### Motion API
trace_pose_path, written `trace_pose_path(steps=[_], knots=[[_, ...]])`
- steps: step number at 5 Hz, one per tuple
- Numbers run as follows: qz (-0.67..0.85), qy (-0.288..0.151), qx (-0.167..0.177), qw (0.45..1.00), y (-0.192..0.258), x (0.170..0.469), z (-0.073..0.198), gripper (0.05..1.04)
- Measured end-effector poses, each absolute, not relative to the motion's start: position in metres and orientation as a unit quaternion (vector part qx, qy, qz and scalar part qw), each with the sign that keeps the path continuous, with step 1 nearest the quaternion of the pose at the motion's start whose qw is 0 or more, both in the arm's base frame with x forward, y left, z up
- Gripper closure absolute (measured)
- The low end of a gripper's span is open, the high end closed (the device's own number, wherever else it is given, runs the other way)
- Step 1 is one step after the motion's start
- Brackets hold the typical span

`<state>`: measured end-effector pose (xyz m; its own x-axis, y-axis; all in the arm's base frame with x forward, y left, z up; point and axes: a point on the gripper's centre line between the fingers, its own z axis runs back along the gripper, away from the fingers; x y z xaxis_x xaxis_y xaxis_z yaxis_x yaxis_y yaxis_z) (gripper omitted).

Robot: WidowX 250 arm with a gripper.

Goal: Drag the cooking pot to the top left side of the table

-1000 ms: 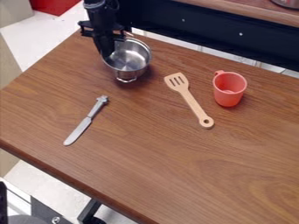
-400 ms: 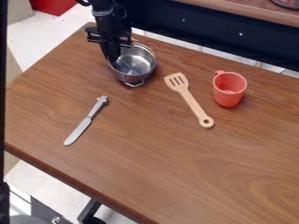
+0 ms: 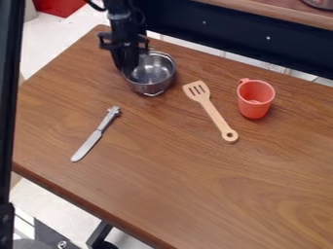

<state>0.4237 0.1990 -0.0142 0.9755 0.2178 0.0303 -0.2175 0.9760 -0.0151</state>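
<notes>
Fingers (image 3: pixel 131 58) at the pot (image 3: pixel 153 73) — its left rim.

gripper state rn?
Gripper: at the left rim of the metal pot, near the table's top left; open or closed, and whether it grips the pot, can't be told.

Before you on one tabletop (image 3: pixel 189 180) are four items: one metal pot (image 3: pixel 151 72), one coral-red cup (image 3: pixel 255 102), one slotted spatula (image 3: pixel 213 114) and one knife (image 3: pixel 96 135). By kind, you have two vessels and two utensils. The spatula shows you three slots and one hole; the cup, one handle. You also count one claw (image 3: pixel 129 71), one red object (image 3: pixel 58 6) and one partly visible rounded object (image 3: pixel 320 4) at the upper right.
</notes>
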Motion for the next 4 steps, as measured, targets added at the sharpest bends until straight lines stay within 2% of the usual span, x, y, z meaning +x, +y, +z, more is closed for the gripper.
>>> trace_pose_path(steps=[1, 2, 3, 4], knots=[[0.129, -0.007, -0.001, 0.992, 0.202, 0.423, -0.004, 0.316], [0.136, 0.002, -0.003, 0.991, 0.203, 0.421, 0.000, 0.094], [0.136, -0.006, -0.012, 0.991, 0.201, 0.417, 0.000, 0.086], [0.130, -0.019, -0.027, 0.991, 0.198, 0.415, 0.023, 0.086]])
